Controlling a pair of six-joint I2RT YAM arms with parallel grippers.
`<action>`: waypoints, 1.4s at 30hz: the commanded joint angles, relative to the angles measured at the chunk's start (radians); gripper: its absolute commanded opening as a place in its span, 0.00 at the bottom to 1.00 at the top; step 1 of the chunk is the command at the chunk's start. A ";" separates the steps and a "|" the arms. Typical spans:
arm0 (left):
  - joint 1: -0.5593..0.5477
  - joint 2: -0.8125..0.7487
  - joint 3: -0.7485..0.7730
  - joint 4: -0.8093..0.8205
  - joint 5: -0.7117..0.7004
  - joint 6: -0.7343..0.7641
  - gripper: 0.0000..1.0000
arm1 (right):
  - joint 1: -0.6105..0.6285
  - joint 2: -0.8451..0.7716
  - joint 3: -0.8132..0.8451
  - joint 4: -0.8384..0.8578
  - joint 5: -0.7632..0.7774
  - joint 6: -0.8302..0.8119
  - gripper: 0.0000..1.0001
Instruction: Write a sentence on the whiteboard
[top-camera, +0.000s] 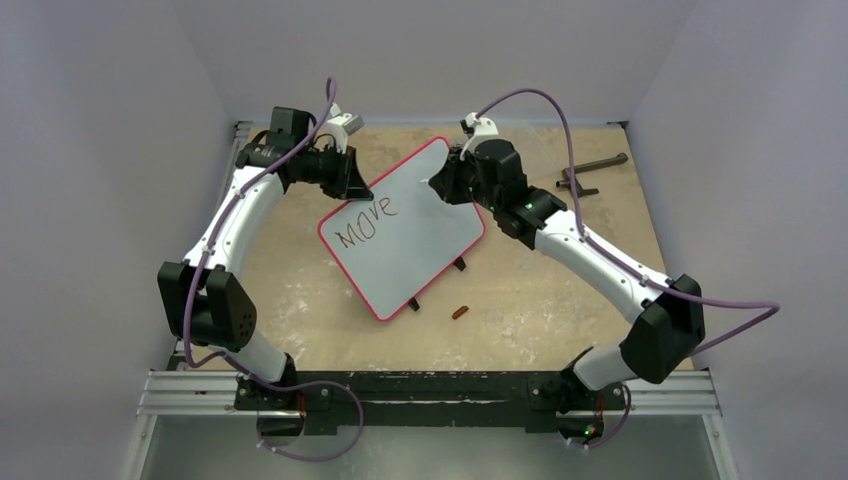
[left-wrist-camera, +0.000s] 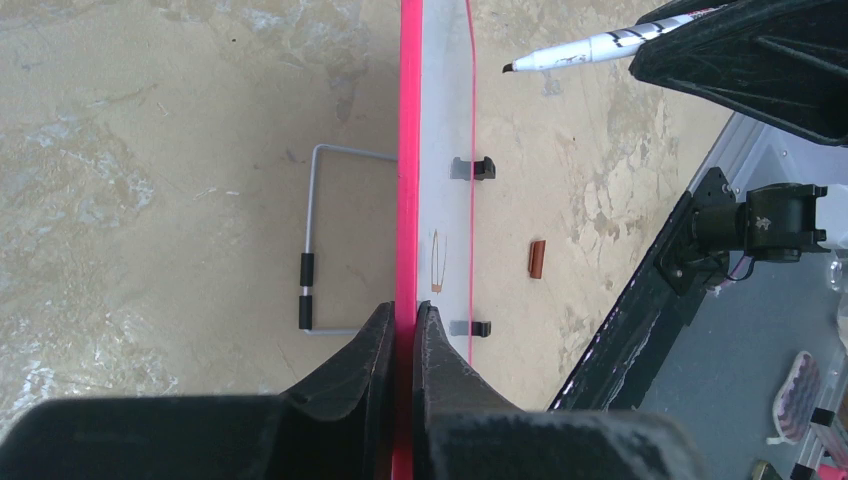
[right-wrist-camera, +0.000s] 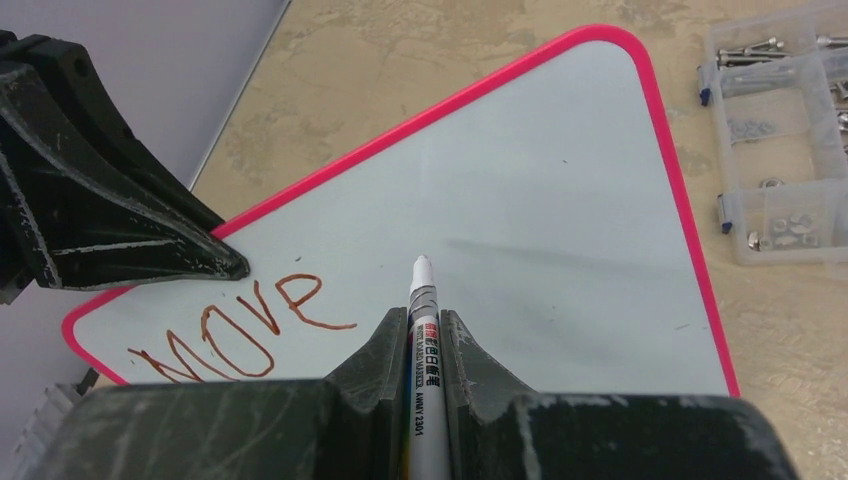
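One whiteboard (top-camera: 415, 245), one written word (right-wrist-camera: 240, 330), one marker (right-wrist-camera: 424, 300), one brown cap (top-camera: 460, 312), one parts box (right-wrist-camera: 780, 150)

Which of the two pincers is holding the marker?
The right pincer, shut on the white marker with its tip pointing at the whiteboard; the left pincer instead clamps the whiteboard's red rim.

We see the whiteboard (top-camera: 410, 240) over the bench (top-camera: 570, 290) between both grippers, its edge inside the left gripper (left-wrist-camera: 402, 312). The marker (right-wrist-camera: 423, 285) sits in the right gripper (right-wrist-camera: 425, 322), its tip near the board's face. The word (right-wrist-camera: 240, 330) lies on the board left of the right gripper, and a parts box (right-wrist-camera: 780, 150) lies on the bench to that gripper's right, beside the board
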 joint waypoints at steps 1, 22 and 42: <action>0.003 -0.042 0.003 0.032 -0.068 0.047 0.00 | 0.003 0.032 0.072 0.046 -0.053 -0.023 0.00; 0.003 -0.041 0.008 0.025 -0.063 0.050 0.00 | 0.003 0.117 0.087 0.094 -0.106 -0.008 0.00; 0.003 -0.048 0.009 0.024 -0.061 0.052 0.00 | 0.003 0.063 -0.055 0.105 -0.090 0.003 0.00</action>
